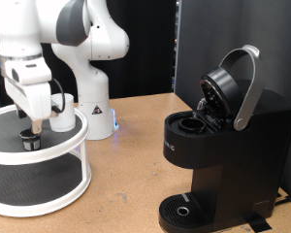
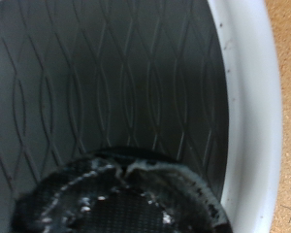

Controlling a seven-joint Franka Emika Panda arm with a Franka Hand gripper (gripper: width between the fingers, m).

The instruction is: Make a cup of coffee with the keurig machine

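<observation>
Closest to the wrist camera, a small dark coffee pod point(image 2: 121, 194) with a crinkled, glinting top is seen on the black, wave-patterned mat of a white-rimmed round shelf point(image 2: 244, 107). From the exterior view, the gripper point(image 1: 31, 124) of the white Franka arm point(image 1: 48, 44) is lowered over the upper tier of that two-tier stand point(image 1: 76, 146) at the exterior view's left, directly above the pod point(image 1: 30, 140), which is seen resting on the mat; whether the fingers are spread or pressed together cannot be told, and no contact with the pod can be confirmed. Well apart, at the exterior view's right, the keurig machine point(image 1: 223, 146) is shown on the wooden table point(image 1: 126, 184) with its silver-trimmed lid point(image 1: 244, 83) raised, the pod chamber exposed and the round drip tray point(image 1: 184, 209) at its base. A white cup is visible behind the gripper in the exterior view.
</observation>
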